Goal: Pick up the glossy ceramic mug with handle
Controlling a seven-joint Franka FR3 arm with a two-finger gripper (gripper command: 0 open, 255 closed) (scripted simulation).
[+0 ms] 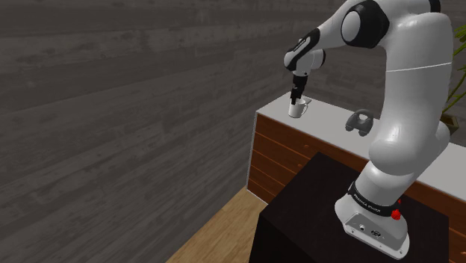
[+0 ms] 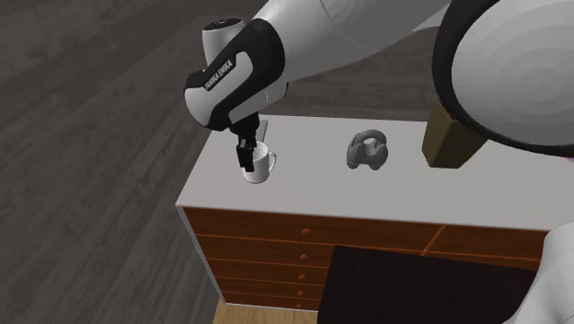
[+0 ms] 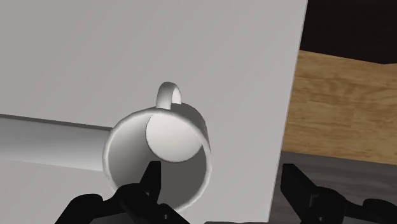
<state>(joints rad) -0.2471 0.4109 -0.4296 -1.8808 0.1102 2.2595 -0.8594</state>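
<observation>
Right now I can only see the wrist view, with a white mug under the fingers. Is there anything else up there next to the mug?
Observer: Yes, a grey looped thing stands on the same white top, apart from the mug, to the second exterior view's right.
Operator: What is the top sitting on?
Observer: A wooden chest of drawers with small knobs.
Operator: And what is behind it?
Observer: A wall of dark planks.
</observation>
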